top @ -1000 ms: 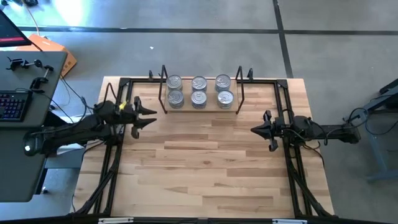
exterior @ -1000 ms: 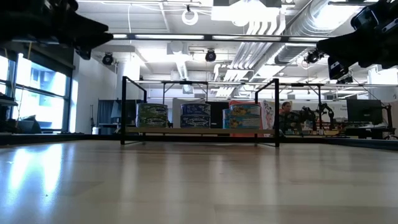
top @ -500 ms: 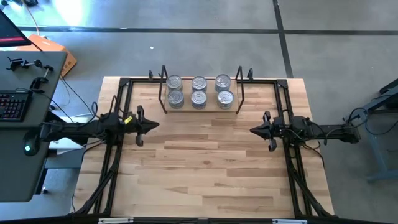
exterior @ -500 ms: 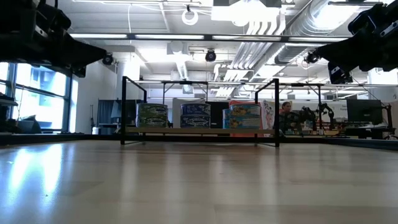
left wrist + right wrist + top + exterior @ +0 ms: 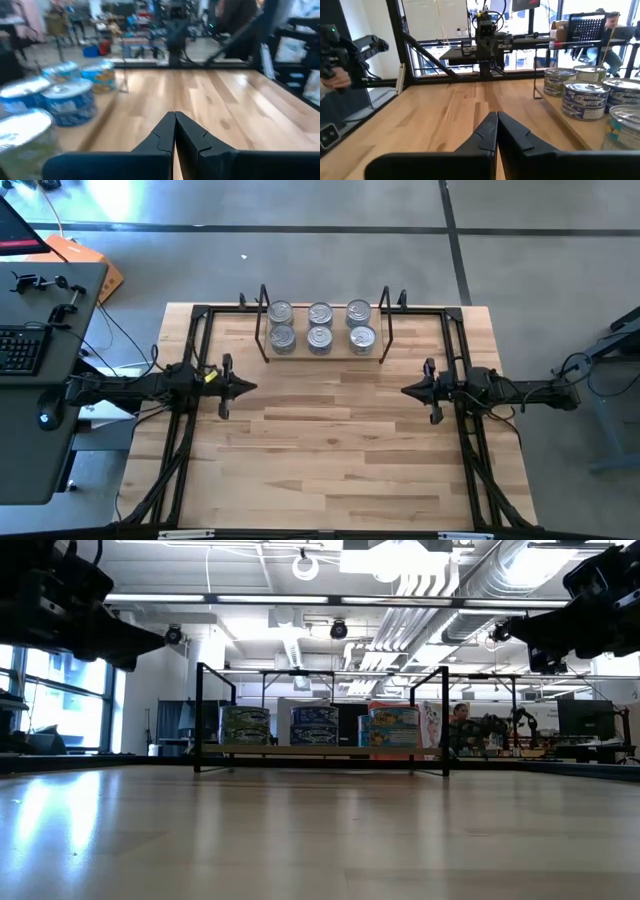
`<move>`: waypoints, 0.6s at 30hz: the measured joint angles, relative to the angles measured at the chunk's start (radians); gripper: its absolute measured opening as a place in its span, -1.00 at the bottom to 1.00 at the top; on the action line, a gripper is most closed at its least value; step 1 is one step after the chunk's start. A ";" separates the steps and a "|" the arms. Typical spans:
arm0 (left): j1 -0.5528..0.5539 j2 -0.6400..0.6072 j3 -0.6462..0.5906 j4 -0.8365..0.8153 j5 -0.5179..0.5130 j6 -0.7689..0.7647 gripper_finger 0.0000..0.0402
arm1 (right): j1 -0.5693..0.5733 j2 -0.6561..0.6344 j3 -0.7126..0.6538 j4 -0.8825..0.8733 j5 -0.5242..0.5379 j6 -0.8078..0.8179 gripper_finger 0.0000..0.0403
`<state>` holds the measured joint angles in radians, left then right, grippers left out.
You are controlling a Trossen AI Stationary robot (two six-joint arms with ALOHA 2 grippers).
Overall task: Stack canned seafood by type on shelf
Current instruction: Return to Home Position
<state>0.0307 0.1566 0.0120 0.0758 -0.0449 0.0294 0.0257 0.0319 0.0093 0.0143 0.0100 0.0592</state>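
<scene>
- At the 12 o'clock edge of the table [image 5: 330,450], the shelf [image 5: 338,353] held all the cans [image 5: 319,337]: six silver lids showed from above, in two rows of three
- From table height the cans [image 5: 315,726] stood in three label groups side by side on the board, each seemingly two high; none lay loose on the wood
- At the 9 o'clock side, the left gripper [image 5: 248,387] had swung away from the shelf's near corner, where it was angled a second earlier, and now pointed straight toward 3 o'clock above bare wood
- Its fingers [image 5: 160,135] were pressed together on nothing
- At the 3 o'clock side, the right gripper [image 5: 407,390] had not moved in that second; it pointed toward 9 o'clock, facing the left one, well apart from it
- Its fingers [image 5: 512,132] were likewise closed and empty
- With both arms level, mirrored and clear of the shelf, the sorting looked finished, and the left arm's swing read as the last of its retreat to rest
</scene>
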 joint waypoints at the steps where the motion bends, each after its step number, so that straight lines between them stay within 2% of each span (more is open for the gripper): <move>1: 0.000 0.000 0.000 -0.015 0.012 -0.007 -1.00 | 0.000 0.000 0.000 0.000 0.002 -0.012 -0.99; 6: 0.000 0.000 0.000 -0.059 0.006 -0.100 -0.99 | 0.000 0.000 0.000 0.001 0.008 -0.063 -0.99; 15: 0.002 0.000 0.000 -0.040 -0.018 -0.137 -1.00 | -0.002 0.000 0.001 0.001 0.003 0.073 -0.99; 18: 0.006 -0.007 0.001 -0.025 -0.058 -0.194 -1.00 | -0.002 -0.006 0.008 0.000 -0.049 0.075 -0.99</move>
<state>0.0367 0.1497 0.0128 0.0509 -0.1028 -0.1648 0.0242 0.0261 0.0177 0.0147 -0.0394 0.1337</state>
